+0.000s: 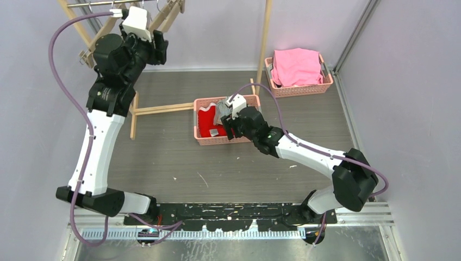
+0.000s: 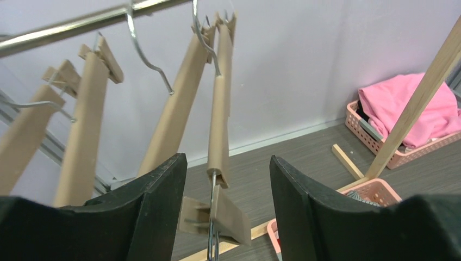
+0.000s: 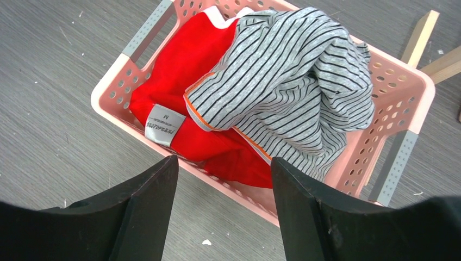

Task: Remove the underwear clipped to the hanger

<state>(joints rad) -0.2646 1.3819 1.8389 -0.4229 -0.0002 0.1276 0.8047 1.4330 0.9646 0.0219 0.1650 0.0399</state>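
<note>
The red briefs (image 3: pixel 185 70) and the grey-and-white striped briefs (image 3: pixel 293 76) lie in a pink basket (image 3: pixel 405 81), the striped pair on top. Both show in the top view, red (image 1: pixel 205 122) and striped (image 1: pixel 222 111). The peach briefs are out of view. My right gripper (image 3: pixel 224 163) is open and empty, just above the basket's near rim (image 1: pixel 223 140). My left gripper (image 2: pixel 228 163) is open, raised at the rail among bare wooden hangers (image 2: pixel 220 109). An empty wooden clip (image 2: pixel 239 209) hangs between its jaws, touching neither.
A metal rail (image 2: pixel 65 24) carries several wooden clip hangers (image 1: pixel 168 13). The wooden rack's foot (image 1: pixel 163 109) and post (image 1: pixel 265 38) stand near the basket. A second pink basket (image 1: pixel 301 89) at back right holds a bright pink cloth (image 1: pixel 296 65). Walls close both sides.
</note>
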